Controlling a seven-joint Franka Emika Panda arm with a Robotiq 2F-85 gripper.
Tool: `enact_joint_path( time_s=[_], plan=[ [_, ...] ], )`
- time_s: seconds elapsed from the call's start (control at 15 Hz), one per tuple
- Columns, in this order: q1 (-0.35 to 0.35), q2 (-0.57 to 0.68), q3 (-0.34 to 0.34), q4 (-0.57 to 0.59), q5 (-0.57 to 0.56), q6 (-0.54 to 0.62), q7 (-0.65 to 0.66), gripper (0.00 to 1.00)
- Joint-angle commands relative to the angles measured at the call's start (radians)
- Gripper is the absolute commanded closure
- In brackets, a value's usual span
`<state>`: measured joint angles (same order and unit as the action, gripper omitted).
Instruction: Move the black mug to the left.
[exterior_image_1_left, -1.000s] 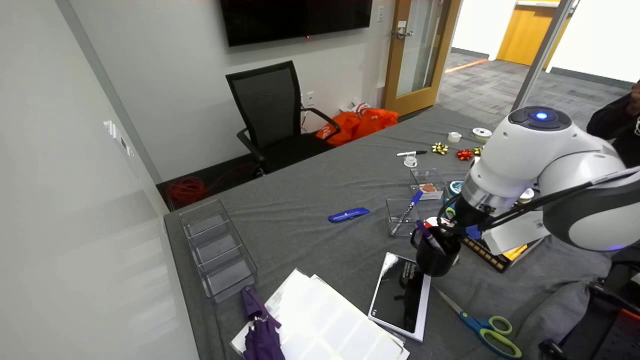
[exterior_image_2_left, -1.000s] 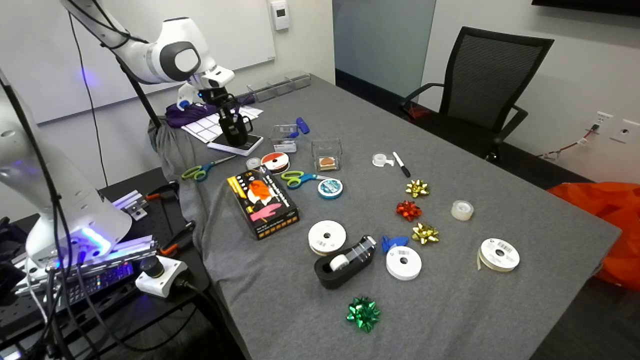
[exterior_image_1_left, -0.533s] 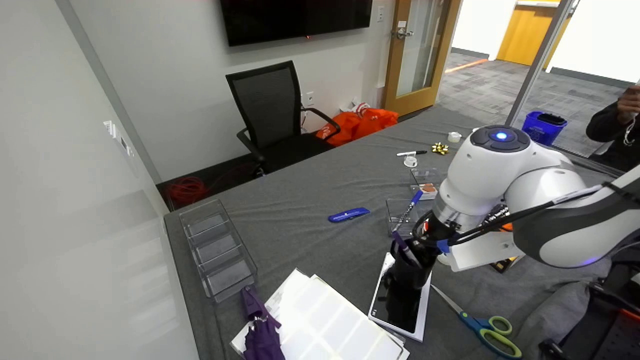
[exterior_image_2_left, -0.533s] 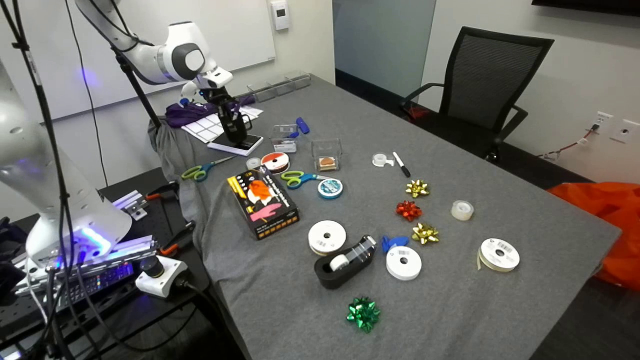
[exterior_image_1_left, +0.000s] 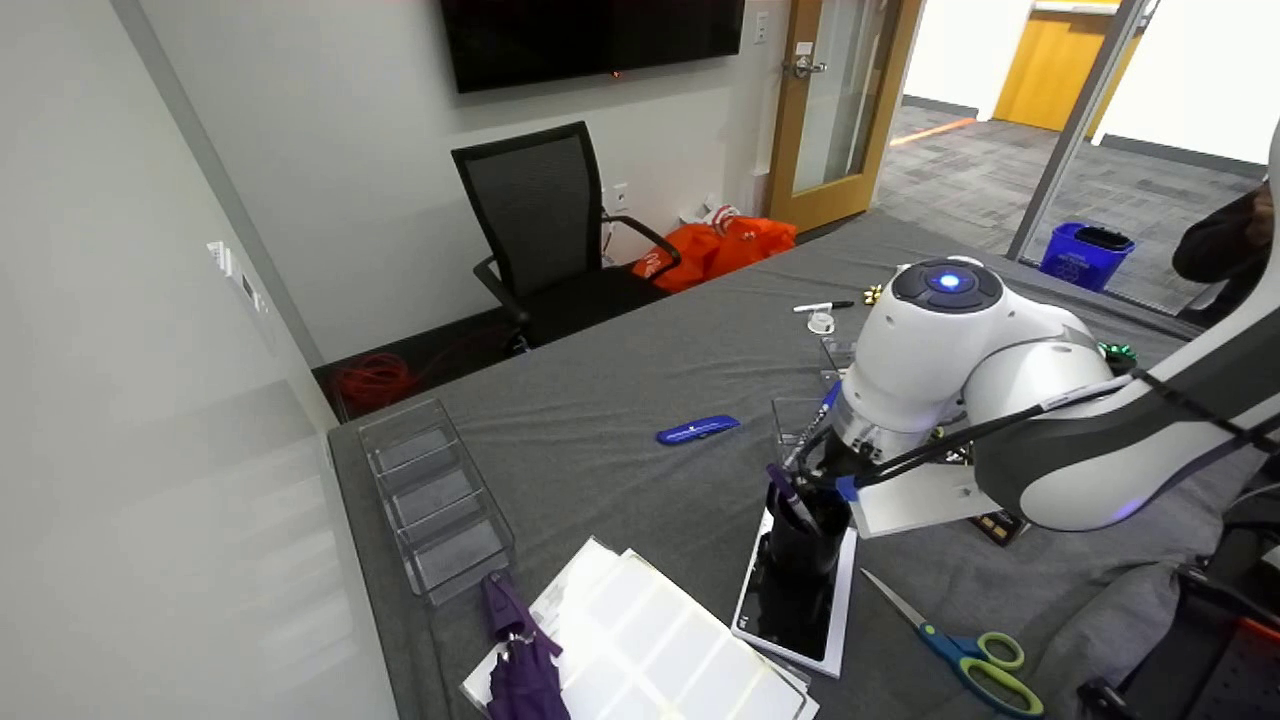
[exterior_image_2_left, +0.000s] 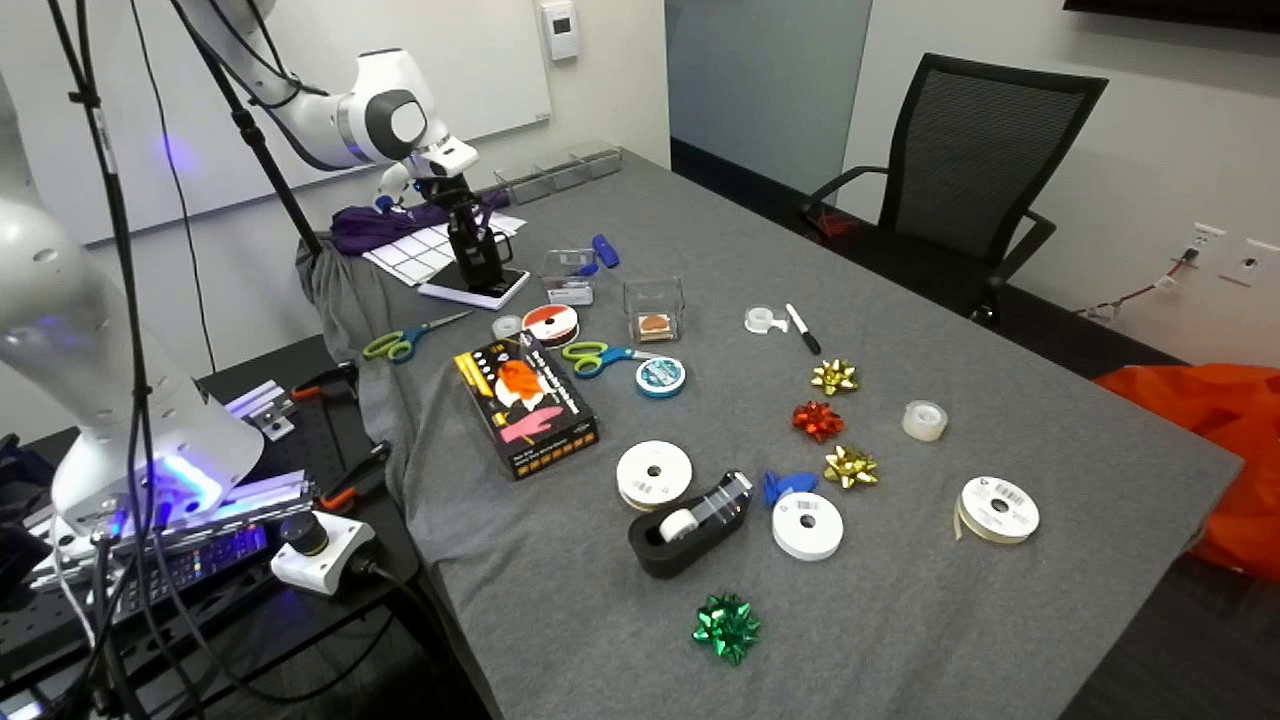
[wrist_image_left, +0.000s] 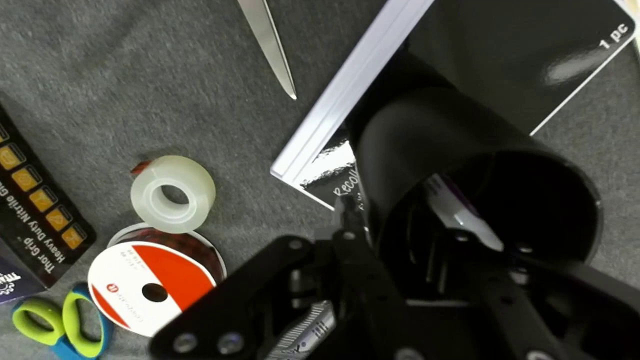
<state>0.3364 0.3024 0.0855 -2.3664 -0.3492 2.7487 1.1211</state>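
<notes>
The black mug (exterior_image_1_left: 803, 548) stands upright on the flat black tablet-like item with white edges (exterior_image_1_left: 790, 612). It also shows in an exterior view (exterior_image_2_left: 480, 265). A purple and white marker (exterior_image_1_left: 782, 483) leans inside the mug. My gripper (exterior_image_1_left: 828, 472) is at the mug's rim. In the wrist view the gripper (wrist_image_left: 405, 227) has a finger outside the mug (wrist_image_left: 425, 132) and a finger inside it, opening from the wall. The fingertip inside is dark and hard to see. The mug's base appears to touch the black item.
White sheets (exterior_image_1_left: 650, 650), a purple umbrella (exterior_image_1_left: 525, 665) and a clear divided tray (exterior_image_1_left: 440, 500) lie to one side. Scissors (exterior_image_1_left: 965, 650), a tape roll (wrist_image_left: 172, 195), a ribbon spool (wrist_image_left: 150, 287), a blue cutter (exterior_image_1_left: 697, 430) and a glove box (exterior_image_2_left: 525, 400) are nearby.
In exterior views, the gripper and mug have moved left and lower in one, slightly right in another. The black item has shifted slightly with the mug in the last half second.
</notes>
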Motion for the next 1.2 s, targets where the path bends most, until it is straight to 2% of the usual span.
enact_joint_path(
  time_s=[0.0, 0.2, 0.4, 0.8, 1.13],
  plan=[
    [0.034, 0.007, -0.035, 0.014, -0.007, -0.018, -0.009, 0.39],
    [0.037, 0.0, -0.037, 0.005, -0.003, -0.023, -0.026, 0.19],
    [0.004, -0.013, 0.003, -0.012, 0.064, -0.04, -0.134, 0.01],
    [-0.003, -0.081, 0.028, -0.044, 0.175, -0.09, -0.284, 0.0],
    [-0.009, -0.139, 0.033, -0.051, 0.215, -0.15, -0.334, 0.0]
  ],
)
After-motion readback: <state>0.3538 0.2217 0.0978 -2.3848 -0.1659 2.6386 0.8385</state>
